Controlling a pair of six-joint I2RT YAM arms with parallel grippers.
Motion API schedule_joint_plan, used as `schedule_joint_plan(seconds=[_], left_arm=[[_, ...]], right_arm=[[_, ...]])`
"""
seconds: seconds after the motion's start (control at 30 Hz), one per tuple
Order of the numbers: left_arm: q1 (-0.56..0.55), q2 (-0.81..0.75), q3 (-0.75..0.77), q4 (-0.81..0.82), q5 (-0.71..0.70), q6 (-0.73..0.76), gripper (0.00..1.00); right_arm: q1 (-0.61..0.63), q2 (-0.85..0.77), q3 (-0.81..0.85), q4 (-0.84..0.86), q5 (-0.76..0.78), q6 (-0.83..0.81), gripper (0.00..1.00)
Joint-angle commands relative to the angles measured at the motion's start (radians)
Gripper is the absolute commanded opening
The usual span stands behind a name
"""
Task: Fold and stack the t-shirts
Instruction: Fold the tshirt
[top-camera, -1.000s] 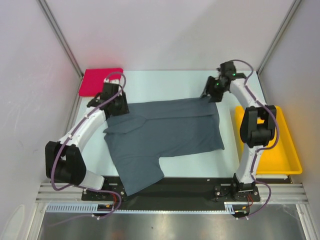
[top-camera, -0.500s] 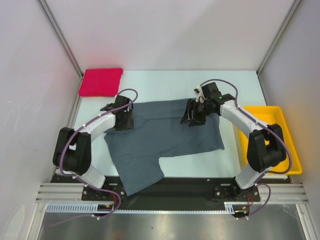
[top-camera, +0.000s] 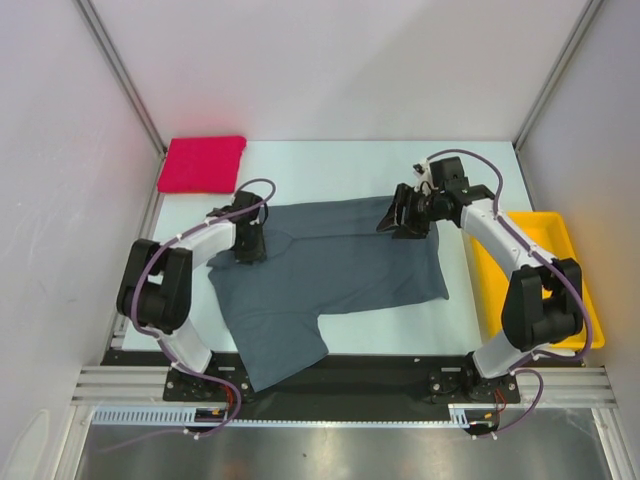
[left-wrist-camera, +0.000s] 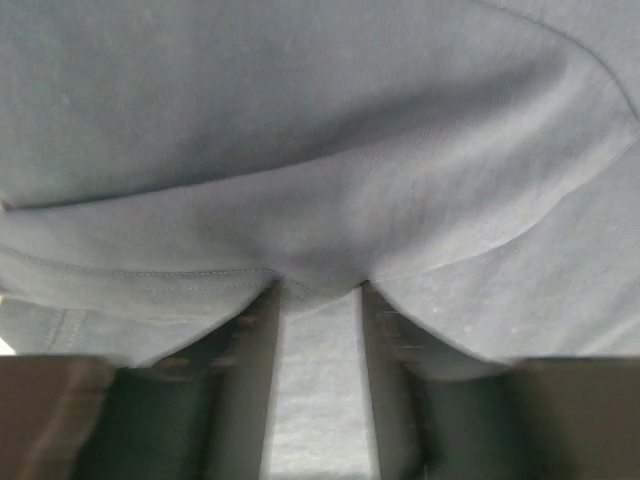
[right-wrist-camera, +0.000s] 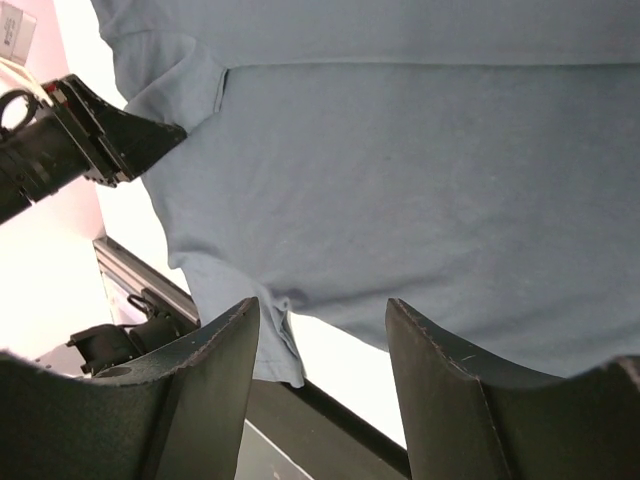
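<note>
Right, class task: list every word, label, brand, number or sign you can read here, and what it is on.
No readable text.
White label, top left of the right wrist view: print too small to read.
Grey t-shirt, red t-shirt, yellow tray: no print shows.

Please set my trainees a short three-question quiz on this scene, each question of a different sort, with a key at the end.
1. Multiple choice: where does the red t-shirt lie? A: in the tray. B: at the far left corner of the table. C: on top of the other shirt.
2. True or false: the right gripper has its jaws open.
3. Fill in: the yellow tray stands to the ___ of the grey t-shirt.
Key: 1 B; 2 true; 3 right.
</note>
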Motion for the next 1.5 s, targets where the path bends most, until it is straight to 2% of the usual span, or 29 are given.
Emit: schedule_joint_plan(seconds=[0.0, 0.03, 0.13, 0.17, 0.27, 0.33, 0.47, 0.57, 0.6, 0.63, 0.67, 0.73, 0.77, 0.83, 0.9, 1.03, 1.1, 1.13, 1.27, 1.4, 1.43, 1.47], left_arm=[[0.006, 0.019, 0.054, 0.009, 0.022, -0.013, 0.36], [0.007, 0.021, 0.06, 0.007, 0.019, -0.005, 0.27], [0.006, 0.021, 0.096, -0.008, 0.001, 0.01, 0.18], [0.007, 0.019, 0.106, -0.019, -0.004, 0.015, 0.11], [0.007, 0.01, 0.169, -0.049, -0.024, 0.033, 0.06], [0.006, 0.025, 0.229, -0.065, -0.031, 0.055, 0.07], [0.007, 0.082, 0.332, -0.1, -0.05, 0.095, 0.08], [0.013, 0.137, 0.39, -0.111, -0.047, 0.121, 0.11], [0.019, 0.146, 0.41, -0.111, -0.045, 0.131, 0.13], [0.021, 0.154, 0.418, -0.111, -0.042, 0.136, 0.16], [0.026, 0.162, 0.422, -0.108, -0.041, 0.141, 0.21], [0.039, 0.16, 0.427, -0.105, -0.047, 0.147, 0.31], [0.047, 0.157, 0.427, -0.098, -0.038, 0.145, 0.43], [0.065, 0.134, 0.424, -0.088, 0.004, 0.144, 0.51], [0.073, 0.107, 0.428, -0.091, 0.014, 0.148, 0.54], [0.114, 0.004, 0.378, -0.1, 0.023, 0.127, 0.55], [0.157, -0.066, 0.279, -0.066, 0.059, 0.077, 0.54], [0.168, -0.15, 0.24, -0.049, 0.074, 0.061, 0.53], [0.179, -0.324, 0.046, 0.023, 0.119, 0.012, 0.52], [0.181, -0.422, -0.036, 0.037, 0.119, -0.008, 0.52], [0.184, -0.435, -0.044, 0.032, 0.119, -0.008, 0.52], [0.193, -0.453, -0.047, 0.026, 0.119, -0.002, 0.52]], right_arm=[[0.008, 0.022, 0.023, 0.029, -0.027, 0.007, 0.59], [0.017, 0.036, 0.026, 0.031, -0.022, 0.007, 0.59], [0.034, 0.068, 0.032, 0.048, -0.03, 0.022, 0.59], [0.042, 0.081, 0.034, 0.057, -0.047, 0.03, 0.57], [0.085, 0.142, 0.035, 0.144, -0.114, 0.082, 0.57], [0.102, 0.209, 0.029, 0.255, -0.206, 0.179, 0.57], [0.148, 0.321, 0.057, 0.46, -0.287, 0.346, 0.57], [0.186, 0.422, 0.072, 0.675, -0.34, 0.525, 0.58], [0.197, 0.449, 0.077, 0.806, -0.347, 0.586, 0.57], [0.208, 0.475, 0.084, 0.868, -0.354, 0.64, 0.58], [0.224, 0.533, 0.089, 1.005, -0.36, 0.759, 0.58], [0.238, 0.585, 0.124, 1.098, -0.348, 0.828, 0.58], [0.255, 0.629, 0.148, 1.094, -0.332, 0.831, 0.57], [0.275, 0.67, 0.23, 1.074, -0.311, 0.819, 0.57], [0.304, 0.719, 0.261, 1.071, -0.294, 0.838, 0.57], [0.346, 0.766, 0.307, 1.094, -0.214, 0.862, 0.56], [0.361, 0.78, 0.337, 1.061, -0.177, 0.865, 0.56], [0.372, 0.8, 0.356, 1.041, -0.139, 0.86, 0.55], [0.381, 0.864, 0.462, 0.965, -0.061, 0.894, 0.45], [0.383, 0.91, 0.52, 0.922, -0.016, 0.931, 0.4], [0.383, 0.912, 0.526, 0.907, -0.001, 0.92, 0.36], [0.384, 0.909, 0.534, 0.854, 0.01, 0.911, 0.35]])
